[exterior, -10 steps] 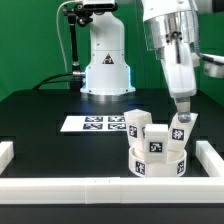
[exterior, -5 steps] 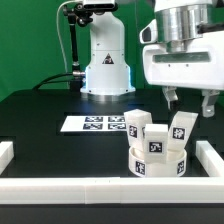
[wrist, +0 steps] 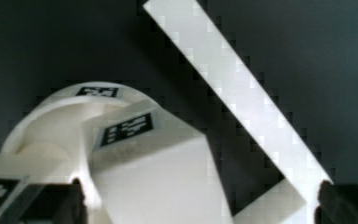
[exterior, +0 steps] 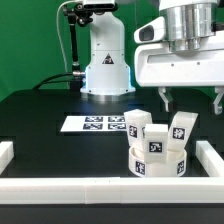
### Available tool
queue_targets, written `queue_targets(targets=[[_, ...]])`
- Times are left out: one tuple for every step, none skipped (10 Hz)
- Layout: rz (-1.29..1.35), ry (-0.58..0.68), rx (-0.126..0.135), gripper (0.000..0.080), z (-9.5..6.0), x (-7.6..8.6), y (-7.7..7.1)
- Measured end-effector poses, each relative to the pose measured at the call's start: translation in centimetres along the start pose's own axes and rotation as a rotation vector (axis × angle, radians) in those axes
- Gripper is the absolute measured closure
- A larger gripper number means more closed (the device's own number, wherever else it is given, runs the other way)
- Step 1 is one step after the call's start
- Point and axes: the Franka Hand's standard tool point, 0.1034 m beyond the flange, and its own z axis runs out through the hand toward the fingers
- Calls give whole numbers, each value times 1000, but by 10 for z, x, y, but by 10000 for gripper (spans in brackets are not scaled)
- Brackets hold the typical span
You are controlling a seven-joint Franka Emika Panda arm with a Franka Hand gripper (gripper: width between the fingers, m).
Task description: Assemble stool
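The round white stool seat (exterior: pixel 160 163) lies near the front rail with three white tagged legs standing on it: one towards the exterior view's left (exterior: pixel 137 127), one in the middle (exterior: pixel 157 138) and one towards the right (exterior: pixel 181 127), which leans a little. My gripper (exterior: pixel 190 100) hangs open above the right leg and touches nothing. In the wrist view a tagged leg (wrist: pixel 131 130) shows below the gripper (wrist: pixel 194 205), between the two dark fingertips (wrist: pixel 51 205).
The marker board (exterior: pixel 92 123) lies behind the stool. White border rails run along the front (exterior: pixel 100 190), the left (exterior: pixel 8 153) and the right (exterior: pixel 212 155); one rail crosses the wrist view (wrist: pixel 247 90). The robot base (exterior: pixel 105 65) stands at the back.
My gripper was already open just above the right leg a second ago. It has risen a little further above the leg, which stays on the seat.
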Motion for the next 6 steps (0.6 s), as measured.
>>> queue_targets(targets=[[-157, 7, -9, 150, 1, 0, 1], [-278, 9, -17, 150, 1, 0, 2], [-392, 12, -25, 150, 1, 0, 2], [-470, 9, -27, 150, 0, 1, 1], [-619, 12, -34, 150, -2, 3, 0], [-718, 5, -37, 150, -2, 3, 1]])
